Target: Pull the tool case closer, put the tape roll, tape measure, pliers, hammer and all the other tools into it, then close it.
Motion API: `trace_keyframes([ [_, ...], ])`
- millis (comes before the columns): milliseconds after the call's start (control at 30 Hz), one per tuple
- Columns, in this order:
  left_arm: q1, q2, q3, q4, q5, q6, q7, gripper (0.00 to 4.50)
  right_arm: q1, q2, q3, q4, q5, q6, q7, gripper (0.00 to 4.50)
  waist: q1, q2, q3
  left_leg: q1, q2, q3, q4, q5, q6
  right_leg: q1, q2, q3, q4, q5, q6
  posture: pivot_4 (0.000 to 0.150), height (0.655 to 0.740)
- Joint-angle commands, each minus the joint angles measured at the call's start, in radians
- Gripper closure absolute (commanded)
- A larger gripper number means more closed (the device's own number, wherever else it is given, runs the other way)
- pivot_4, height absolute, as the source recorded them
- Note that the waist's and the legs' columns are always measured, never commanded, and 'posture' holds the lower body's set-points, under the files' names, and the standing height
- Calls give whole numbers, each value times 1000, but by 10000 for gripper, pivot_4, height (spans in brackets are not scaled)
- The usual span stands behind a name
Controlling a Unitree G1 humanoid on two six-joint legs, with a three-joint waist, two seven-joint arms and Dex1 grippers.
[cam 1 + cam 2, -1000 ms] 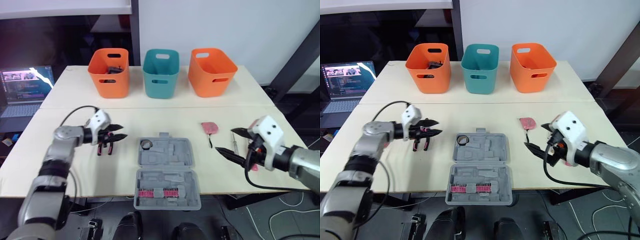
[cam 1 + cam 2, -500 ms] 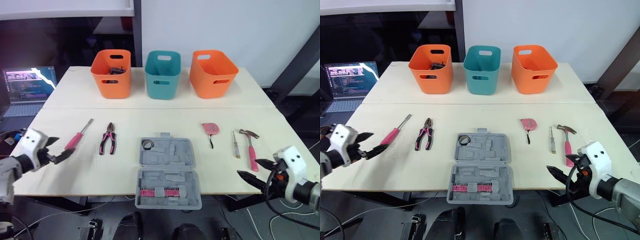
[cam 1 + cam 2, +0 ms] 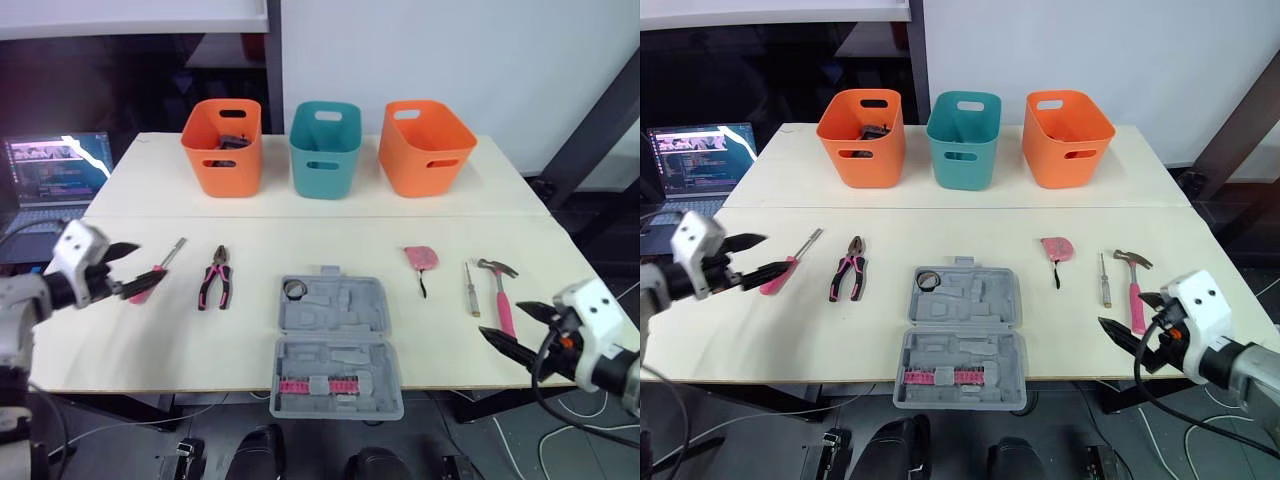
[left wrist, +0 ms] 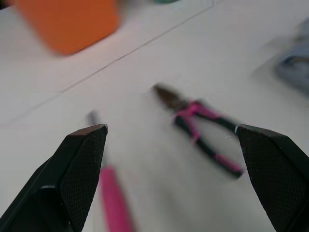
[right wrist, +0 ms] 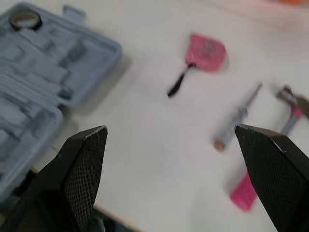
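Observation:
The grey tool case (image 3: 335, 345) lies open at the table's front middle, a pink bit strip (image 3: 315, 385) in its near half. A tape roll (image 3: 293, 289) sits in the far half's left corner. Left of the case lie pink-handled pliers (image 3: 215, 277) and a pink screwdriver (image 3: 155, 272). Right of it lie a pink tape measure (image 3: 421, 258), a small screwdriver (image 3: 471, 288) and a pink-handled hammer (image 3: 500, 295). My left gripper (image 3: 135, 268) is open, just left of the pink screwdriver's handle. My right gripper (image 3: 512, 326) is open at the front right, close to the hammer handle's end.
Three bins stand in a row at the back: orange (image 3: 221, 145) with items inside, teal (image 3: 324, 147), orange (image 3: 425, 143). A laptop (image 3: 50, 180) sits off the table's left side. A seam runs across the table between bins and tools.
My left gripper moved left from the pliers to the pink screwdriver's handle. My right gripper sank slightly toward the hammer's handle. The left one opened wider; the right one stayed open.

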Motion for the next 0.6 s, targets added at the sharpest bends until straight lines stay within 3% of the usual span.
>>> trace_keyframes([
  [33, -88, 17, -82, -162, -70, 145, -98, 403, -51, 7, 36, -103, 27, 81, -91, 0, -1, 0, 0, 0, 0, 0, 0, 0, 0, 0, 0, 0, 0, 0, 0, 1500, 7400],
  [300, -184, -30, -221, -364, -90, 216, -158, 403, -206, 28, 225, -179, -64, 214, -302, 0, -4, 1, 0, 0, 0, 2, -3, 1, -1, -4, 2, 4, 1, 0, 0, 1500, 7400],
  [433, -176, -59, -227, -407, -76, 196, -116, 403, -339, 88, 257, -74, -13, 330, -329, 0, -4, 0, 0, 0, 1, 1, -4, 2, -3, -4, 4, 4, 1, 0, 0, 1500, 7400],
  [600, -109, -60, -210, -474, -81, 222, -66, 403, -441, 153, 298, 130, -89, 311, -376, 0, 0, 1, 0, 0, 1, 2, -5, 2, -3, -4, 4, 5, 1, 0, 0, 1500, 7400],
])
